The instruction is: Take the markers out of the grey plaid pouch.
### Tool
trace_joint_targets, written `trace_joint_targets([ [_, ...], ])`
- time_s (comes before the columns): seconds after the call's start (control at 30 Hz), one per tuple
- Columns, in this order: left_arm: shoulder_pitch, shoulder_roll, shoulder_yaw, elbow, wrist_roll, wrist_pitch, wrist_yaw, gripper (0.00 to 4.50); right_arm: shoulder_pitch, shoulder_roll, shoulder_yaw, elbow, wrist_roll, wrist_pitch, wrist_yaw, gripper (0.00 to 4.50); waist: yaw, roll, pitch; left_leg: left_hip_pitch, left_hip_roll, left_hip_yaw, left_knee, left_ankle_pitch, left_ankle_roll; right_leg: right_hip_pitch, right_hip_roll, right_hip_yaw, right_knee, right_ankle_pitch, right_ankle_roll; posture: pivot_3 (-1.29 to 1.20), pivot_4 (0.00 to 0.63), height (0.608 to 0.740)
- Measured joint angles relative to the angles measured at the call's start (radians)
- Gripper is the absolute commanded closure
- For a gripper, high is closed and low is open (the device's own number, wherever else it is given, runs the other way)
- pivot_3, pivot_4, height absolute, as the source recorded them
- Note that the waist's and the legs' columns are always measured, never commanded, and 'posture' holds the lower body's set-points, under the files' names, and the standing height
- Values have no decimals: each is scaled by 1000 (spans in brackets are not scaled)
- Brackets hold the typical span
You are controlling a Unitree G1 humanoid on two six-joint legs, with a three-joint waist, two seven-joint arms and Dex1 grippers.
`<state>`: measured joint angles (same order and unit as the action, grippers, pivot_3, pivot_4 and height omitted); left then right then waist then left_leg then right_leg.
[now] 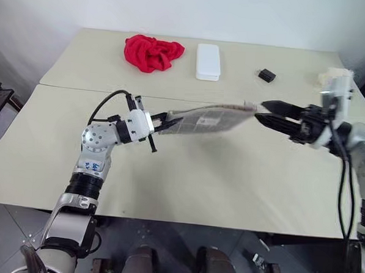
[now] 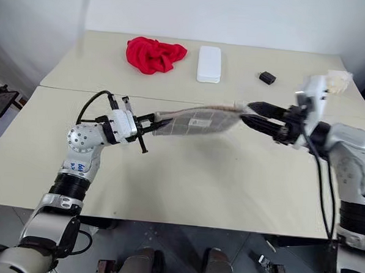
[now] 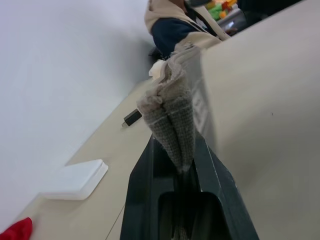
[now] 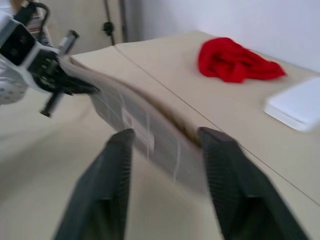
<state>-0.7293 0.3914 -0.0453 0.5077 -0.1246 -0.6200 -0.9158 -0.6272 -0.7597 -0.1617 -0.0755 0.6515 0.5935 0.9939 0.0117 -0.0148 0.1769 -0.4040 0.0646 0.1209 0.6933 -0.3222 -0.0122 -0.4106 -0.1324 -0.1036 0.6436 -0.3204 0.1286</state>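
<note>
Spanning the gap above the worktop (image 1: 186, 192), the grey plaid pouch (image 1: 208, 120) hangs level: left tool (image 1: 163, 122) clamps one end; right tool (image 1: 263, 113), fingers parted, straddles the other.

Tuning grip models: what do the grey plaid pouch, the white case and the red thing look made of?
Grey plaid rectangular pouch: woven fabric, matte; coarse weave and frayed edge show in the left wrist view, and it sags between the grippers. White rounded rectangular case: probably hard plastic, smooth, crisp rounded edges. Red crumpled cloth: soft textile, folds and creases.
</note>
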Motion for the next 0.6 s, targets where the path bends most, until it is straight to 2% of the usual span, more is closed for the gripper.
trace_joint_targets([
  [0.1, -19, -26, -20, 33, 24, -60, 7, 4500, -62, 41, 73, -1, -37, 0, -24, 4419, 7, 0, 0, -1, 0, 0, 0, 0, 0, 0, 0, 0, 0, 0, 0, 0, 150, 740],
  [0.13, -24, -25, -23, 46, 27, -69, 8, 4500, -72, 49, 81, -1, -39, 2, -28, 4488, 11, 0, 0, -1, 0, -1, 0, 0, 0, 0, 0, 0, 0, 0, 0, 0, 150, 740],
  [0.33, -25, -32, -36, 59, 34, -92, 19, 4500, -126, 114, 181, -46, -49, 52, -42, 4488, 11, 0, 0, -1, 0, -1, 1, 0, 1, 0, 0, -1, 0, 0, 0, 0, 150, 740],
  [0.6, 0, -23, -42, 57, 35, -93, 20, 4500, -107, 110, 228, 7, -147, 44, -55, 4488, 10, 0, 0, -1, 0, -1, 2, -1, 1, 0, 0, -1, 1, 0, 0, 0, 150, 740],
])
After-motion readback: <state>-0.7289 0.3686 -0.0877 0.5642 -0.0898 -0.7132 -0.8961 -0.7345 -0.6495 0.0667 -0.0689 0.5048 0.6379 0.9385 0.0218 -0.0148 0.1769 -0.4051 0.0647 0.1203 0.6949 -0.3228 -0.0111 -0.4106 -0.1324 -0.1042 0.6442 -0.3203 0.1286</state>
